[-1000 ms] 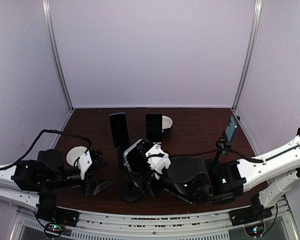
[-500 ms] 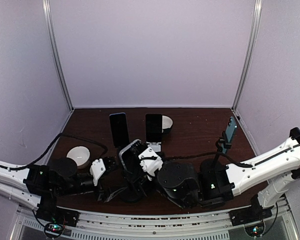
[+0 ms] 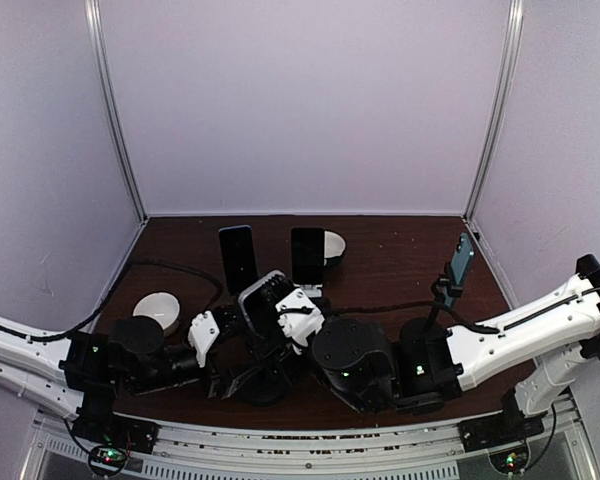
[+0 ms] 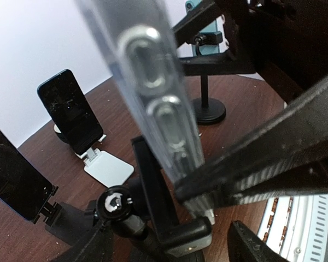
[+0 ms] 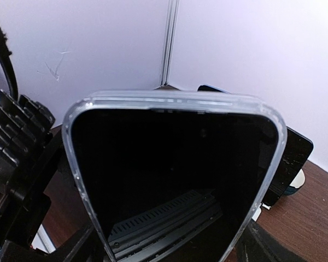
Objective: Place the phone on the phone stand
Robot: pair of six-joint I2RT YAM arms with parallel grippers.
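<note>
One phone [image 5: 175, 174] is gripped by the right hand [image 3: 280, 318]; three other phones [image 3: 237, 257] are propped on stands [image 3: 310, 292]; the left hand [image 3: 226, 378] is spread open.

Glossy black phone [image 5: 175, 180] — clear plastic case [image 5: 172, 100] — dark wood table [image 3: 390, 255]

The left gripper [image 3: 232, 378] has swung in from beside the white bowl [image 3: 158, 308] to the phone stand [image 3: 263, 388]. The phone [image 3: 263, 303] has edged left.

No legible txt, logos or nos. anywhere; phone [image 5: 175, 180] screen dark.
</note>
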